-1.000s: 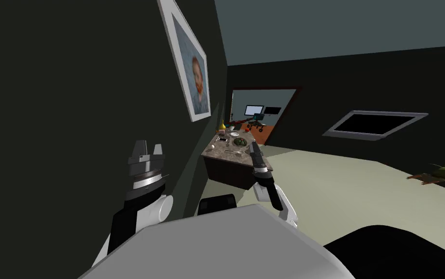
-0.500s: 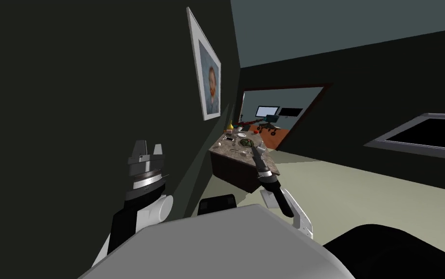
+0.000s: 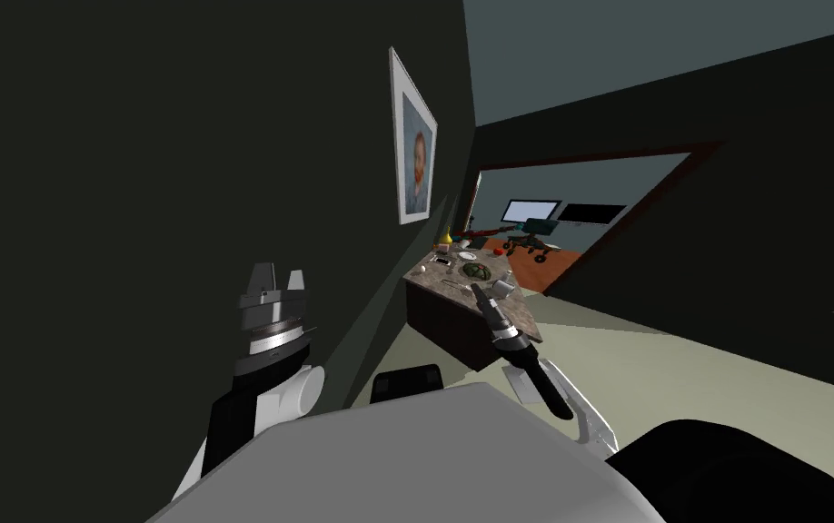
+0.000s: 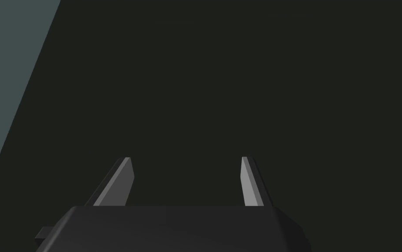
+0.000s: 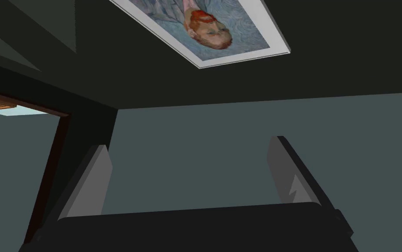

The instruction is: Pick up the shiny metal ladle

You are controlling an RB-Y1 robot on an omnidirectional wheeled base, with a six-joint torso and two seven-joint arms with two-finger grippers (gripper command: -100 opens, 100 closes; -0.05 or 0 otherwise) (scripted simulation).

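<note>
1. Currently the containers I can make out all sit on the stone-topped table point(image 3: 442, 318), which the head view shows out past my right fingertips. A bowl point(image 3: 477, 271) holds something green (I cannot tell what). A white plate point(image 3: 467, 256) lies just beyond it, farther from the fingers, and I cannot make out anything on it.
2. A yellow vase point(image 3: 445, 238) stands upright at the table's far end, close to the dark wall.
3. The ladle point(image 3: 454, 284) shows as a thin grey sliver lying flat on the tabletop. It is beside the bowl, on the left-gripper side of my right fingertips. It is too small for me to tell the cup from the handle.
4. My right gripper point(image 3: 476, 291) is stretched forward on a long, slanting forearm. In the head view its tips overlap the table's near part, but they touch nothing. Its fingers point(image 5: 93, 183) are spread wide with nothing between them, and they point up toward the ceiling and a framed portrait point(image 5: 204, 33) (so not down at the table).
5. My left gripper point(image 3: 277, 275) is held upright, near the dark wall. Its fingers point(image 4: 119, 183) are parted and grasp nothing.
</note>
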